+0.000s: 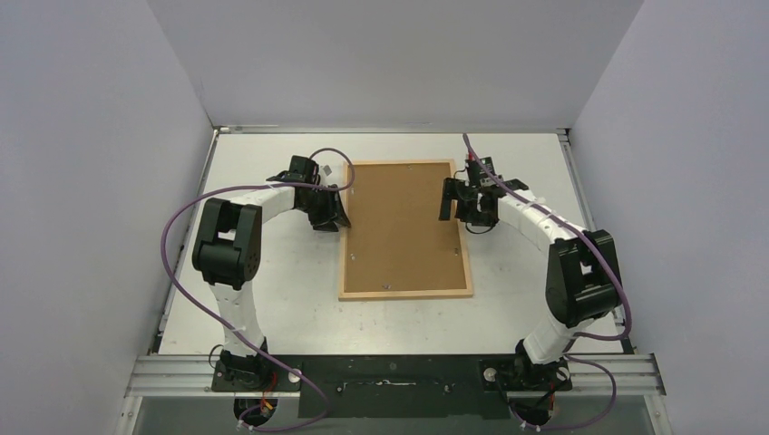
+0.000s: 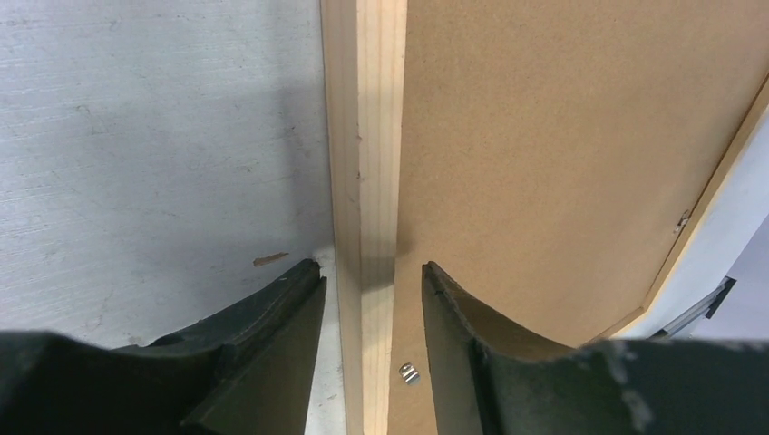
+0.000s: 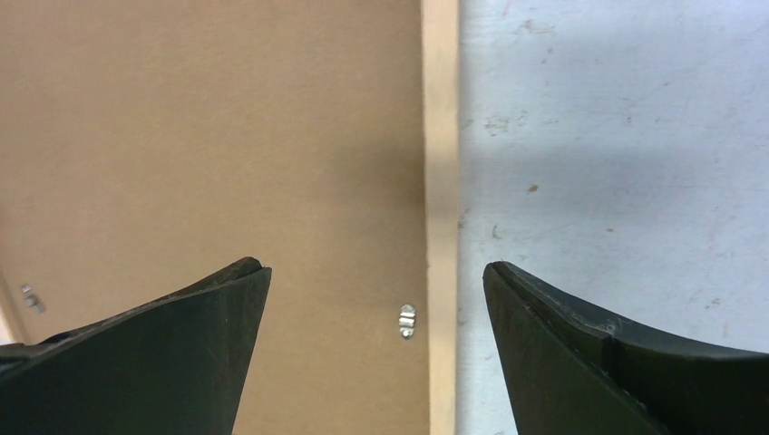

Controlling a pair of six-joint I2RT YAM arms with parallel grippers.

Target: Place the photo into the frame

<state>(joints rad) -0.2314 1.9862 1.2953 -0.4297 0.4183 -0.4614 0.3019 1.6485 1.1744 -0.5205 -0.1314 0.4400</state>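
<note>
The frame lies flat in the middle of the table with the brown backing board filling it. The photo is hidden. My left gripper is at the frame's left bar. In the left wrist view its jaws straddle that pale bar and the gripper is open, with a gap on each side. My right gripper hangs over the frame's right bar. In the right wrist view this gripper is wide open, with the bar and the board below and nothing between the fingers.
Small metal tabs sit on the board next to the bars. White walls close in the table on three sides. The arm bases stand on the rail at the near edge.
</note>
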